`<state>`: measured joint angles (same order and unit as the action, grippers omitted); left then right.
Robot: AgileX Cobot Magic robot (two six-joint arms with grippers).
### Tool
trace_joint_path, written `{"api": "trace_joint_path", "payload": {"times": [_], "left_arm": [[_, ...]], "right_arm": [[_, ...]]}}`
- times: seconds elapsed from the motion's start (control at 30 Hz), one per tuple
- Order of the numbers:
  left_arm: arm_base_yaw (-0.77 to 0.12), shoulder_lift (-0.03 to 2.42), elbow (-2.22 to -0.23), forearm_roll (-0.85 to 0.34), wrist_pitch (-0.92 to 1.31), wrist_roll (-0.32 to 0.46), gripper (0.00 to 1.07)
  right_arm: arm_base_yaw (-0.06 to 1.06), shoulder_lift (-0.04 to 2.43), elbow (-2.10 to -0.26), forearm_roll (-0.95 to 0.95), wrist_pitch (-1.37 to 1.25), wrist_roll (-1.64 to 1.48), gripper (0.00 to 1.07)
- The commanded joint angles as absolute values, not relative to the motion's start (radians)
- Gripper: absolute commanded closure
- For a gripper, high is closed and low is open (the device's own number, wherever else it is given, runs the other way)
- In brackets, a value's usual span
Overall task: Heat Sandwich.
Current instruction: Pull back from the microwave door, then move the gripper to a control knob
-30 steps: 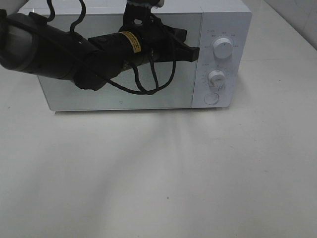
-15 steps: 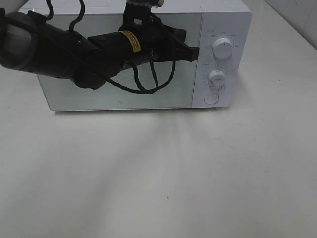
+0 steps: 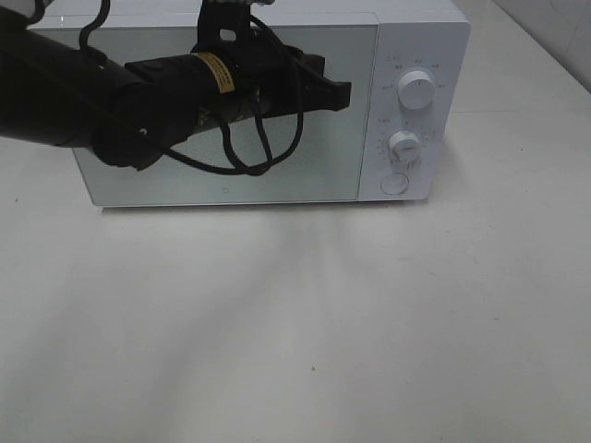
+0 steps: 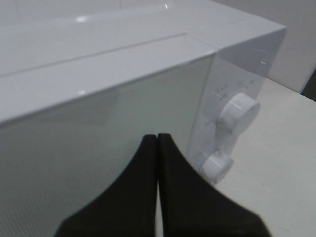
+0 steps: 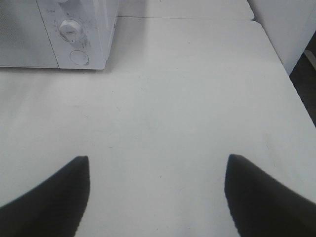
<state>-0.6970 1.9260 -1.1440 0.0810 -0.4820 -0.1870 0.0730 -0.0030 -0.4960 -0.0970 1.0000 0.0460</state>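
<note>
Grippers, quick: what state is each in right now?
Left gripper: closed, empty, tips near the microwave door.
Right gripper: open, empty, above the table.

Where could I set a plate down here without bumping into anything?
The white table in front of the microwave is bare, and so is the strip right of its knobs. It is crowded only at the microwave's front, where the shut left gripper and its arm hang across it.

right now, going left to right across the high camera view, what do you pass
left arm → yellow label on it → left gripper, shut, in front of the door → microwave control panel → bare table
</note>
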Motion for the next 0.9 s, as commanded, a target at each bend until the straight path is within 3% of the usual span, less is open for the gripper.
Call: {"api": "trace_joint_path", "payload": {"times": [0.03,0.37,0.47,0.5,0.53,0.6,0.63,0.67,0.7,0.9], "left_arm": [[-0.720,1.872,-1.078,0.072,-0.472,-0.192,1.07],[-0.740,1.706,-0.947,0.071,-0.258,-0.219,1.07],[-0.740,1.640,-0.946,0.072,-0.019,-0.296,0.81],[-0.740,1.640,-0.946,0.072,-0.019,-0.296,0.81],[-0.740,1.610,-0.946,0.072,0.082,-0.320,0.56],[-0.740,1.581,-0.946,0.070,0.180,-0.330,0.30],[-0.740,1.581,-0.946,0.070,0.180,-0.330,0.30],[-0.740,1.557,-0.946,0.073,0.272,-0.325,0.10],[-0.740,1.547,-0.946,0.073,0.311,-0.324,0.04],[-0.740,1.502,-0.946,0.096,0.500,-0.322,0.05]], "right_arm": [[0.066,-0.032,-0.495,-0.096,0.995,0.038,0.34],[0.066,-0.032,-0.495,-0.096,0.995,0.038,0.34],[0.066,-0.032,-0.495,-0.096,0.995,0.038,0.34],[0.066,-0.032,-0.495,-0.096,0.995,0.038,0.34],[0.066,-0.032,-0.495,-0.096,0.995,0.038,0.34],[0.066,-0.032,-0.495,-0.096,0.995,0.038,0.34],[0.066,-0.032,-0.495,-0.096,0.995,0.038,0.34],[0.066,-0.032,-0.495,-0.096,0.995,0.038,0.34],[0.066,-0.032,-0.495,-0.096,0.995,0.038,0.34],[0.066,-0.032,-0.495,-0.096,0.995,0.038,0.34]]}}
